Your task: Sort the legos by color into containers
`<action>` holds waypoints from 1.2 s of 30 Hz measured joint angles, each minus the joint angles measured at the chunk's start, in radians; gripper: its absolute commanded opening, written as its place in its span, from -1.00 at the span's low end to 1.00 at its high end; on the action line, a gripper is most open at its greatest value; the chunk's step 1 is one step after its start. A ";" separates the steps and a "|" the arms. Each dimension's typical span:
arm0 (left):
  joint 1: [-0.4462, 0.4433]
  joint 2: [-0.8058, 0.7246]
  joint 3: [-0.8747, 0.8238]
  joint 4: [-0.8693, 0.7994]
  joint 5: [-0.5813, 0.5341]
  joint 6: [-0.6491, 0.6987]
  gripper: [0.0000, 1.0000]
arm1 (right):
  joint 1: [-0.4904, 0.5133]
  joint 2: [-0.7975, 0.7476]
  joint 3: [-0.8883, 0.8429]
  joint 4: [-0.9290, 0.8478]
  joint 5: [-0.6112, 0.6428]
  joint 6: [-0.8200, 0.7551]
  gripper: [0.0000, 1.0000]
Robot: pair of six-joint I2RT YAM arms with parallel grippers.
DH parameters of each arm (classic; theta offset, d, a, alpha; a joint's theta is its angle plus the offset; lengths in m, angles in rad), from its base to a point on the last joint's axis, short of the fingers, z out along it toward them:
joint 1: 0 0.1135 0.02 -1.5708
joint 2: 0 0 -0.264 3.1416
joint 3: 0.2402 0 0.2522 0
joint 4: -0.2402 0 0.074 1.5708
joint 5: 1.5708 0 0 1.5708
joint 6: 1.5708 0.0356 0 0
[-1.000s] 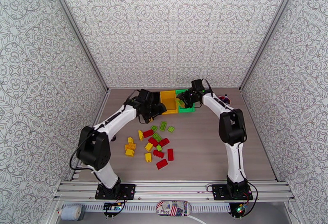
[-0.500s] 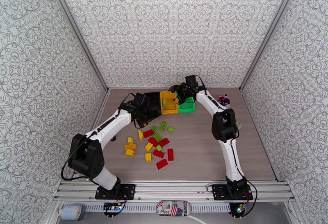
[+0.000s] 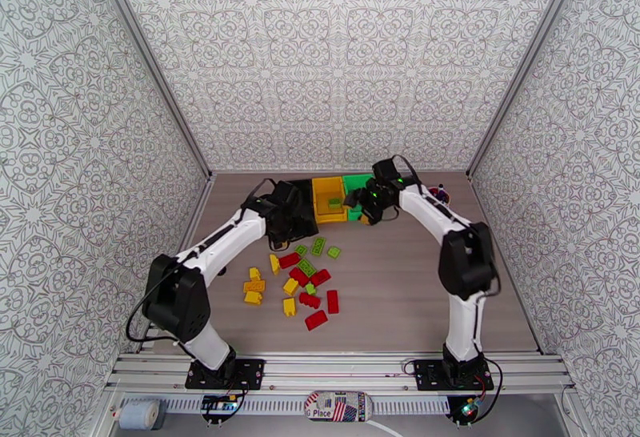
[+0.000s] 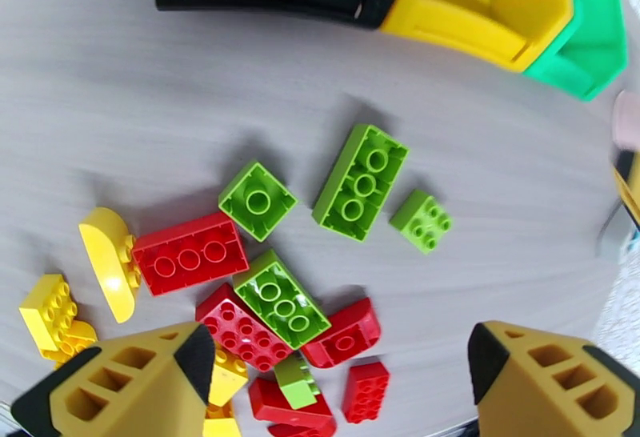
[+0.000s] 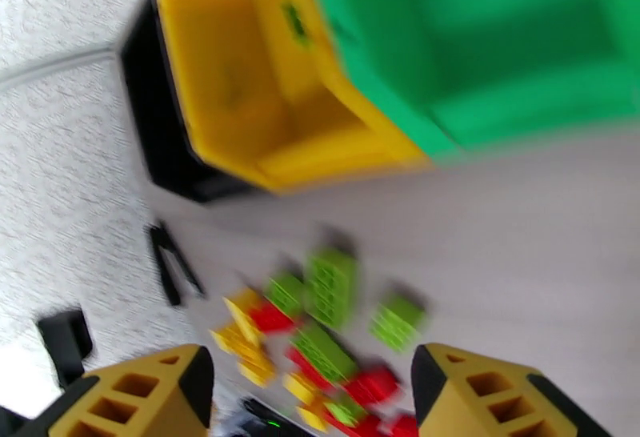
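Left wrist: my left end effector (image 4: 340,358) hangs spread, empty, over legos (image 4: 362,182); right end effector (image 5: 308,374) likewise spread, empty.

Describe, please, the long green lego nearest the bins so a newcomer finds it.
Find the yellow bin at the table's far edge. Just in front of it three light green legos lie in a row; the long green lego is the middle one, longer than both neighbours.

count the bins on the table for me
3, side by side at the far edge of the table: black bin on the left, yellow bin in the middle, green bin on the right. No others seem hidden.
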 measured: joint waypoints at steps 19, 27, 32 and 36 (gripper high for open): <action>-0.082 0.417 0.353 -0.155 -0.109 0.188 0.26 | 0.023 -0.499 -0.732 -0.001 0.141 0.016 0.29; -0.082 0.485 0.389 -0.178 -0.113 0.212 0.24 | 0.029 -0.570 -0.784 0.009 0.156 0.058 0.28; -0.082 0.505 0.391 -0.178 -0.112 0.220 0.24 | 0.029 -0.593 -0.798 0.015 0.159 0.076 0.28; -0.084 0.517 0.405 -0.181 -0.111 0.227 0.20 | 0.029 -0.609 -0.812 0.017 0.161 0.088 0.28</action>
